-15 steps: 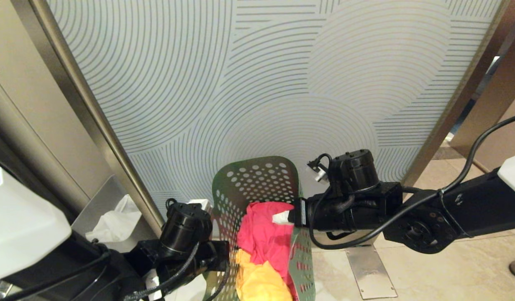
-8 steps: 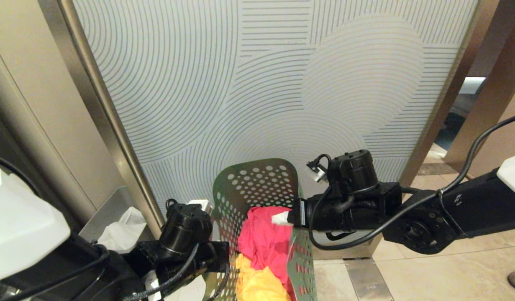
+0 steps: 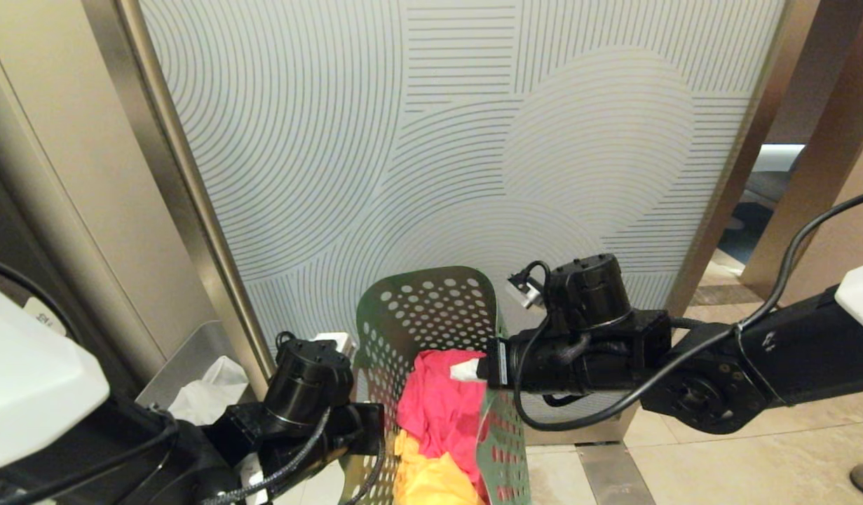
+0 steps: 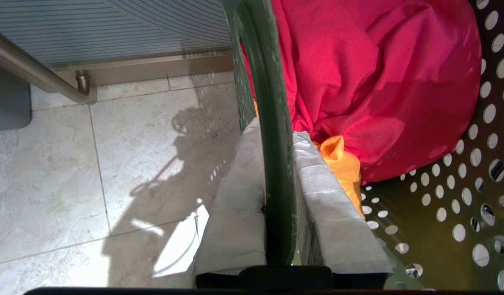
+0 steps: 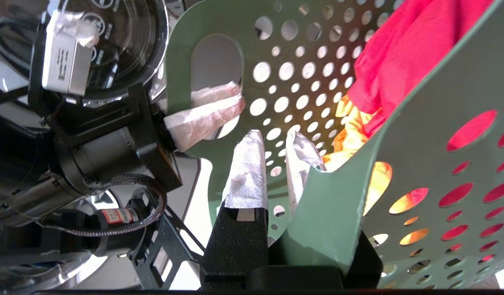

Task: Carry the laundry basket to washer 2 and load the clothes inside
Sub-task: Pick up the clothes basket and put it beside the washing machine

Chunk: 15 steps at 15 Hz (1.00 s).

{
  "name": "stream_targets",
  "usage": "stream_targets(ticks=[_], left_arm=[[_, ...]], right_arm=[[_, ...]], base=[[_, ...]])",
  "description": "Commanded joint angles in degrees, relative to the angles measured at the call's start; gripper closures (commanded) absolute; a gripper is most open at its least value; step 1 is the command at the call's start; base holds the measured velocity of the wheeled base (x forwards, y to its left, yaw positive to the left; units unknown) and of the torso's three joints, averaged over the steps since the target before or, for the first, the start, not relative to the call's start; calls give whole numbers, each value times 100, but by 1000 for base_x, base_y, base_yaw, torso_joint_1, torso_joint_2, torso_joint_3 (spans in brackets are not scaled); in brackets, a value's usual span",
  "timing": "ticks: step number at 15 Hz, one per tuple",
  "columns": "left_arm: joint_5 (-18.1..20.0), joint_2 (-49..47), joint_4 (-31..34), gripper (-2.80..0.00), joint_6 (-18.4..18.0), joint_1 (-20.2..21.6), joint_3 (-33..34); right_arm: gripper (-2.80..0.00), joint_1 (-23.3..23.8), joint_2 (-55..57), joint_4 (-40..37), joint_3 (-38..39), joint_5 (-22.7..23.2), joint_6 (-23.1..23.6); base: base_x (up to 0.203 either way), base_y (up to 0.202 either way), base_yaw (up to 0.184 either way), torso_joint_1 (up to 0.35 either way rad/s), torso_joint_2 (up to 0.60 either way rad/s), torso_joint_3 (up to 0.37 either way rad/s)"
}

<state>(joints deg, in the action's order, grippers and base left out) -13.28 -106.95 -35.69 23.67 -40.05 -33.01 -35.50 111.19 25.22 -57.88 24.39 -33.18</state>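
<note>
Whole head view has shifted vs a sec ago, so the camera is turning w/ the robot; basket (image 3: 431, 330) sits unchanged at lower centre, clothes (image 3: 438, 414) inside. Left gripper (image 4: 276, 196) & right gripper (image 5: 276, 164) each have jaws nearly closed, pinching opposite basket walls. Carry under way; washer 2 not in head view.

Looks like commercial or hotel interior, not home. Frosted glass panel (image 3: 438, 161) with curved line pattern, bronze metal framing (image 3: 186, 210), polished beige stone floor tiles (image 4: 51, 164), grey plastic bin with something white in it against wall.
</note>
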Motion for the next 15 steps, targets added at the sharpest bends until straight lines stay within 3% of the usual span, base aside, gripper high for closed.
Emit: stream_targets(ticks=[1,7,15], left_arm=[[-8,-1,-25,0,14,-3,5],[-17,-10,-25,0,14,6,5],[-17,-37,-25,0,14,6,-12]], right_arm=[[0,-28,-1,18,-29,22,-13],[0,-27,-10,-17,-39,22,-13],[0,-27,-1,-17,-13,22,-11]], base=[[0,0,0,0,0,0],[0,-2,17,0,0,0],[1,-8,172,2,1,2]])
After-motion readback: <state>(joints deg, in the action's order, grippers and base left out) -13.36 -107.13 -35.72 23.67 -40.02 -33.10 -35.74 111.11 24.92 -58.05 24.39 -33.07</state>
